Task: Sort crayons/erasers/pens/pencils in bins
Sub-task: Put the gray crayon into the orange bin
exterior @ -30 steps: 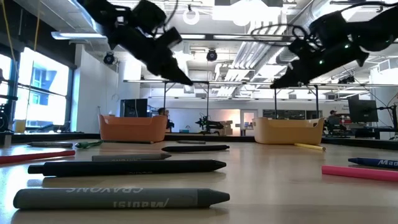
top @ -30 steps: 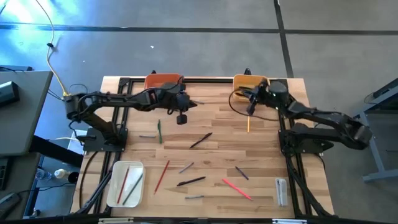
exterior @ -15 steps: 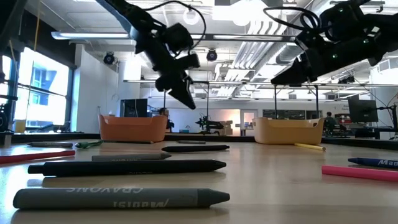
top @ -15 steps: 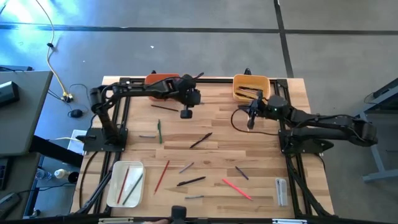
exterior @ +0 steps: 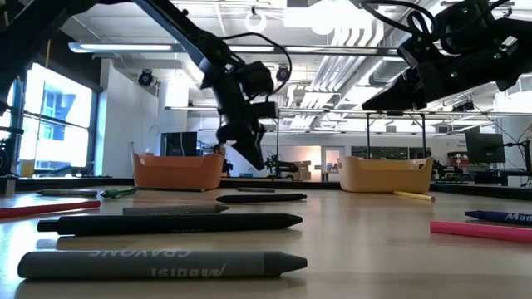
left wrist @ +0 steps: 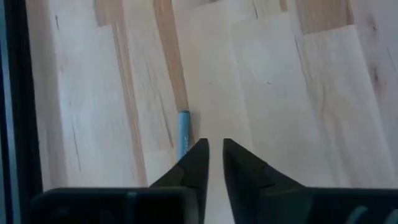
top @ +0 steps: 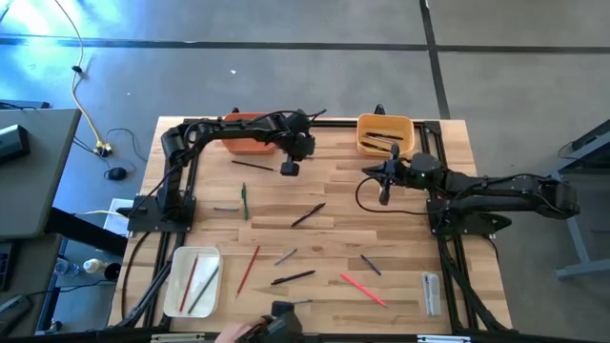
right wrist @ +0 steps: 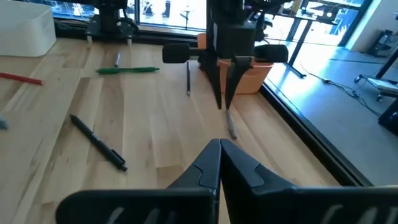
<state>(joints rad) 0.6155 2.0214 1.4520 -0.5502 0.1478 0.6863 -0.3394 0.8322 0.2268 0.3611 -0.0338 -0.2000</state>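
The left gripper (top: 307, 125) hangs above the far edge of the table (top: 410, 238), just right of the orange bin (top: 250, 135); its 2 fingers (left wrist: 194, 163) stand a narrow slit apart with nothing between them, and a short light-blue stick (left wrist: 184, 132) lies on the wood just beside the fingertips. The right gripper (top: 370, 172) is raised over the table in front of the yellow-orange bin (top: 385, 132), its fingers (right wrist: 208, 163) pressed together and empty — that bin holds a few dark sticks. The white bin (top: 192, 279) sits at the near left corner with a red pencil (top: 190, 276) and a green pencil (top: 203, 290) in it. Loose on the table: a green pencil (top: 244, 201) at the left, a red pencil (top: 248, 269) near the white bin, a pink-red pencil (top: 363, 290) toward the near right, and 2 dark pens (top: 308, 214) (top: 293, 277) in the middle — well apart from every bin. A small clear block (top: 431, 291) lies near the right edge. At the near edge a person's hand (top: 250, 332) shows.
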